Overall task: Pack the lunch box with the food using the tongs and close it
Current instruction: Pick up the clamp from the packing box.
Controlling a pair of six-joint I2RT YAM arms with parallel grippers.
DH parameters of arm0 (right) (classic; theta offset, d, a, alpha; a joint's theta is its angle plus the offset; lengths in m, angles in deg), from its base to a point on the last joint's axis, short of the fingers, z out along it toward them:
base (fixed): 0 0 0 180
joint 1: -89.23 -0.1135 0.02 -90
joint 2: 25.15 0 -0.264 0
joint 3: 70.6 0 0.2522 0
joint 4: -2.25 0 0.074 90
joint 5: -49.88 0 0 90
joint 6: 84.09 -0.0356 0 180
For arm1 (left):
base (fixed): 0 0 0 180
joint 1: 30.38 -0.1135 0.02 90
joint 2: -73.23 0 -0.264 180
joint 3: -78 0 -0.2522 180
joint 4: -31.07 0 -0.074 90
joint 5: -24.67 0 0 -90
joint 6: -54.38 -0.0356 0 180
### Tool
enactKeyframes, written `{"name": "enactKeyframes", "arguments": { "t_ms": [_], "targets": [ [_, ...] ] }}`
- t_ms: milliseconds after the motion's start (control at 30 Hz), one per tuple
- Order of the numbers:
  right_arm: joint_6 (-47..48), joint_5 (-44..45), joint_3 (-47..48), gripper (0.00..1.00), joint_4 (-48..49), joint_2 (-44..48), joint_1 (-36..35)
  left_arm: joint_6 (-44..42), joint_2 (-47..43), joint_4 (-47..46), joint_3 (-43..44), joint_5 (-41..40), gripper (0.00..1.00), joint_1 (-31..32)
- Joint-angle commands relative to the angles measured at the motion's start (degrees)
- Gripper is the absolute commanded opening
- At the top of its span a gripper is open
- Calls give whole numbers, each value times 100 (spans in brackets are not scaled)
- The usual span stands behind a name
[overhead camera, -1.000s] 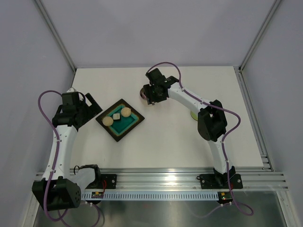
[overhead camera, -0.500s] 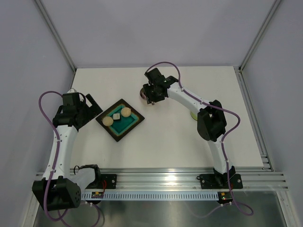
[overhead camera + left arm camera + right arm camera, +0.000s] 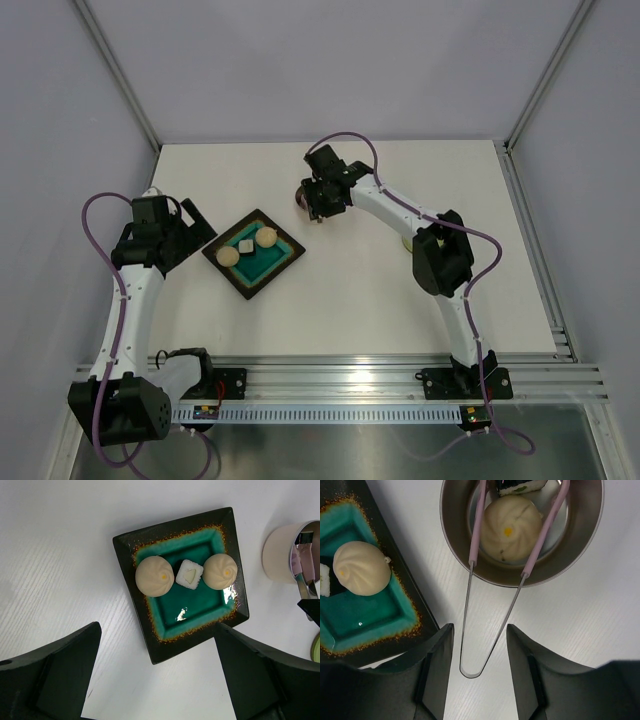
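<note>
The steel lunch box stands on the table and holds a beige bun and a cube. The pink-tipped tongs lean into it with their tips either side of the bun. Their bend lies between the fingers of my right gripper, which is open, with a gap showing on each side. From above, that gripper sits at the lunch box. Two buns and a cube lie in the tray. My left gripper hovers open by the tray's left corner.
The light-green lid lies on the table right of the lunch box, mostly hidden by the right arm; its edge shows in the left wrist view. White table surrounds the tray, with walls at the back and sides.
The right gripper has shifted slightly toward the back left over the lunch box and its jaws have narrowed a little. The left arm has not moved.
</note>
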Motion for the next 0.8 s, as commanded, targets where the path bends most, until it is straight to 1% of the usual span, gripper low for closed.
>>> {"name": "enactKeyframes", "arguments": {
  "t_ms": [0, 100, 167, 200, 233, 333, 433, 767],
  "targets": [
    [-26, 48, 259, 54, 53, -73, -54, -88, -51, -196, 6, 156, 99, -28],
    [-18, 74, 251, 54, 36, -73, -54, -79, -51, -222, 6, 156, 99, -37],
    [-18, 74, 251, 49, 62, -64, -54, -88, -51, -213, 6, 147, 99, -37],
    [-44, 83, 224, 42, 71, -29, -54, -88, -42, -213, 6, 138, 99, -29],
    [-44, 100, 215, 38, 114, -11, -54, -88, -51, -204, 6, 129, 99, -28],
    [-70, 170, 163, 30, 141, 94, -54, -88, -69, -196, -2, 129, 99, -29],
    [-97, 214, 154, 27, 132, 208, -54, -96, -86, -196, -2, 112, 99, -29],
    [-106, 390, -101, 26, 159, 569, -54, -96, -95, -196, -20, 94, 99, -37]
  ]
}}
